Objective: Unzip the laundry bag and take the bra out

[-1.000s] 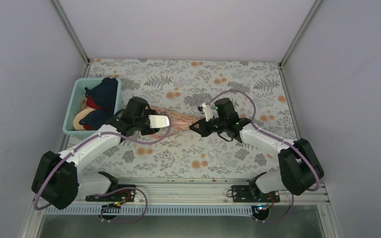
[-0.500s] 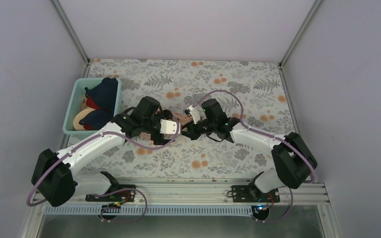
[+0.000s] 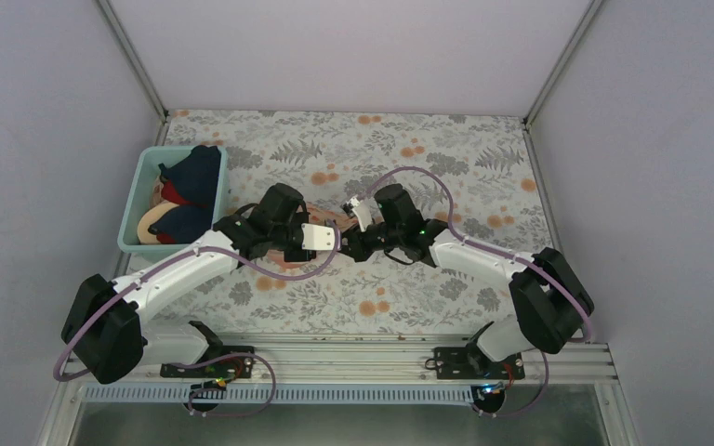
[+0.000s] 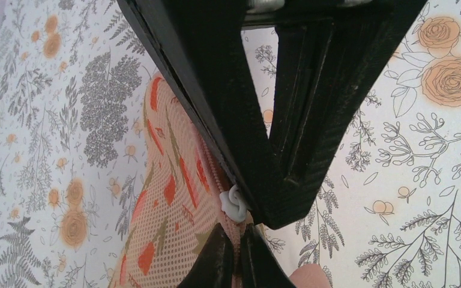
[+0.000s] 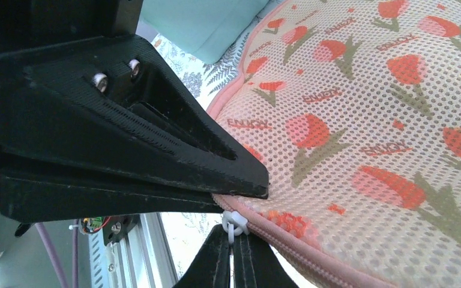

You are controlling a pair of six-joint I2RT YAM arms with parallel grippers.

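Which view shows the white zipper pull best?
Right wrist: the zipper pull sits sharp at the laundry bag edge, with the zipper teeth visible. Left wrist shows it tucked against the right tool. In top external it is lost between the arms.

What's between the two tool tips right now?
The white zipper pull on the seam of the laundry bag sits between the left tool and the right tool. Both wrist views show it.
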